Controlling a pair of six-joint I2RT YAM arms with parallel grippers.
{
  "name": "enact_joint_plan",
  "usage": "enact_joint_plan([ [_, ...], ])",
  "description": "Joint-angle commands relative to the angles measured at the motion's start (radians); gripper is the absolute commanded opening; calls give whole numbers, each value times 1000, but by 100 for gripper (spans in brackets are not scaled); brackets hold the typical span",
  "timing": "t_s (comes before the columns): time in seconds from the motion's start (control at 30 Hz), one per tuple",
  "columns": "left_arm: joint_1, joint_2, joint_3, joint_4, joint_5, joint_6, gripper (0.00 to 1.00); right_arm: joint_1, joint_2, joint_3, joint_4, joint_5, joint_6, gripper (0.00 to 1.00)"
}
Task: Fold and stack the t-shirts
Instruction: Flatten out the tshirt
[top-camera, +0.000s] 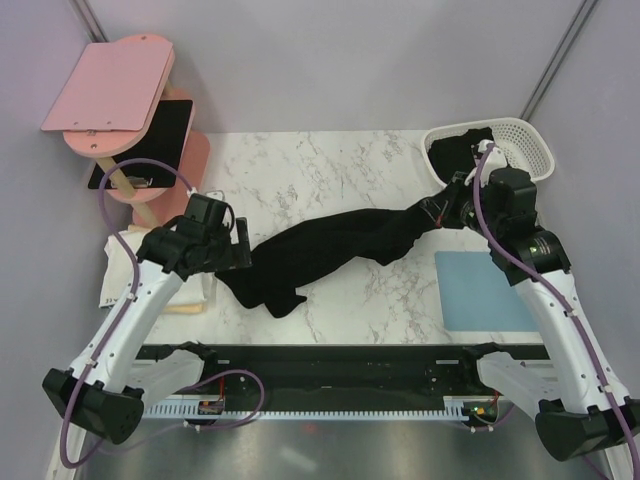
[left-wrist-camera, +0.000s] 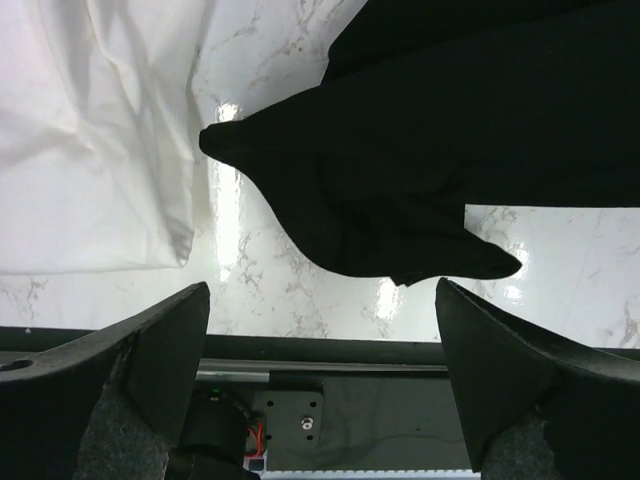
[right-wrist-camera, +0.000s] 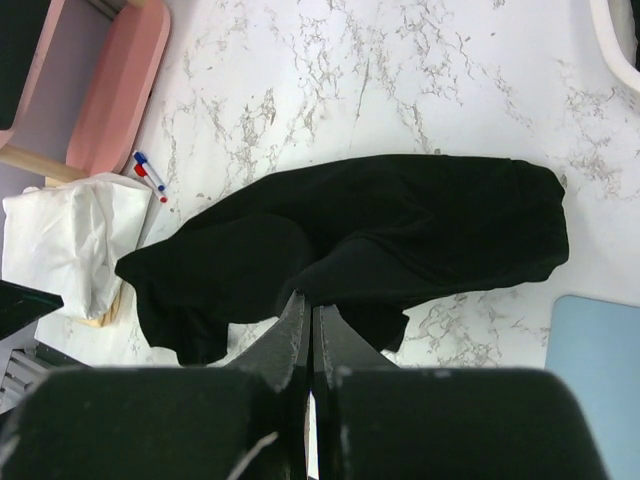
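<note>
Your two arms, left arm (top-camera: 135, 305) and right arm (top-camera: 565, 320), wear white link shells between black joint housings, with a purple cable (top-camera: 489, 225) running along each. The black bases (top-camera: 90, 395) sit at 7 and 5 o'clock. The left gripper (left-wrist-camera: 322, 290) has thick matte-black wedge fingers (left-wrist-camera: 160, 350); the right gripper (right-wrist-camera: 310, 305) has the same dark, tapered ones.

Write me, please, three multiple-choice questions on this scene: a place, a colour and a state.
1. The blue mat lies on the table's: A right side; B left side; C far middle.
2. The cloth at the left edge is: A red; B white; C green.
3. The left gripper is: A shut; B out of sight; C open.
Key: 1 A, it sits near the right edge. 2 B, it looks plain white. 3 C, its jaws stand wide apart over the t-shirt.
</note>
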Motion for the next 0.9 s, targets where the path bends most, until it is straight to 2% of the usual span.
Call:
enact_joint_plan([
  [0.0, 1, 49, 25, 67, 66, -8, 99, -3, 3, -10, 58, -2, 3, 0],
  [0.2, -1, 95, -94, 130, 89, -11, 92, -2, 13, -50, 86, -11, 12, 0],
  [0.37, -4, 135, -179, 231, 138, -77, 91, -3, 17, -91, 124, -39, 35, 0],
  [0.5, -6, 163, -229, 341, 256, -119, 91, -3, 23, -108, 146, -51, 40, 0],
  [0.67, -6, 184, -262, 404, 270, -146, 91, -3, 33, -116, 173, -51, 48, 0],
  [0.8, -6, 238, -257, 427, 264, -151, 91, -2, 95, -32, 221, -54, 45, 0],
  [0.87, -6, 247, -248, 432, 250, -152, 91, -3, 155, 62, 226, -21, 26, 0],
])
